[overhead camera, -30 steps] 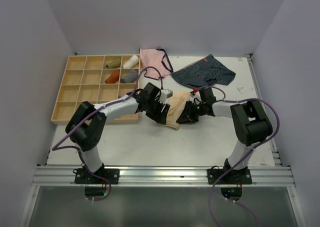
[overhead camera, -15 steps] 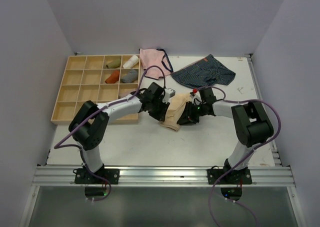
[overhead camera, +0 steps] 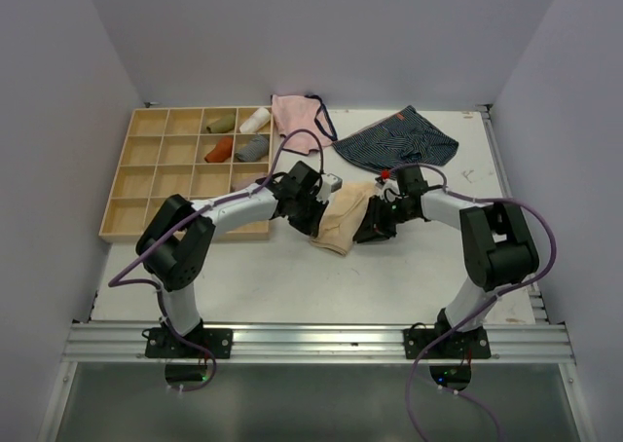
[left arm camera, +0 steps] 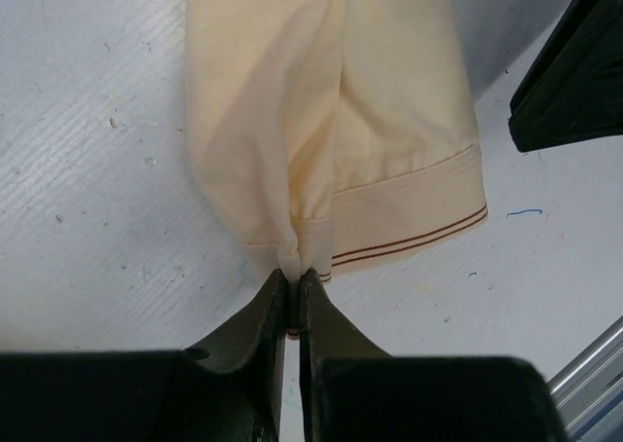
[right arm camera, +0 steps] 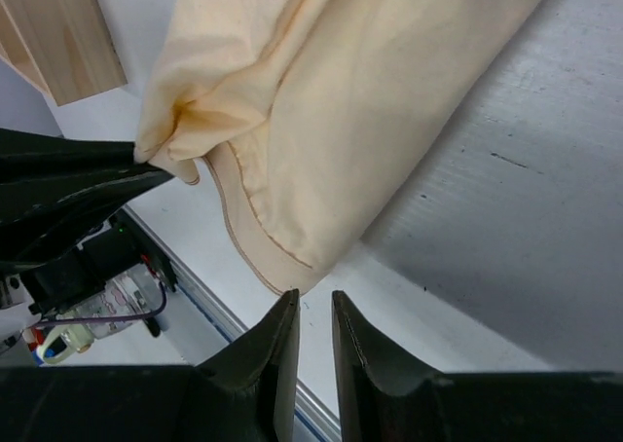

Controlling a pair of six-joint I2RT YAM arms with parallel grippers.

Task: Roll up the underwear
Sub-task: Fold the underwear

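Peach-beige cloth is what we see at the middle of the table (overhead camera: 389, 276): the underwear (overhead camera: 343, 218) lies there as a loosely folded, elongated bundle between the two arms, just to the right of the wooden tray (overhead camera: 146, 184). The left gripper (left arm camera: 294, 276) has its jaws pressed together on a small gathered bit of cloth at the corner of the hem (left arm camera: 409, 242), which carries two thin brown lines; from that pinch the fabric puckers and runs away from the camera in a long fold. The right gripper (right arm camera: 313, 301) sits at the opposite side of the bundle with its tips low by the table. Its jaws stand close together with a slim gap between them, and we see no cloth in that gap; the rounded corner of the underwear ends right at one fingertip, and we cannot tell whether it touches. From above, both grippers flank the garment, the left at its near-left end and the right along its right edge. Farther back lie a pink pair (overhead camera: 295, 116) with dark trim and a striped pair (overhead camera: 399, 142) in navy. Four rolled items (overhead camera: 220, 124) fill upper compartments of the tray.
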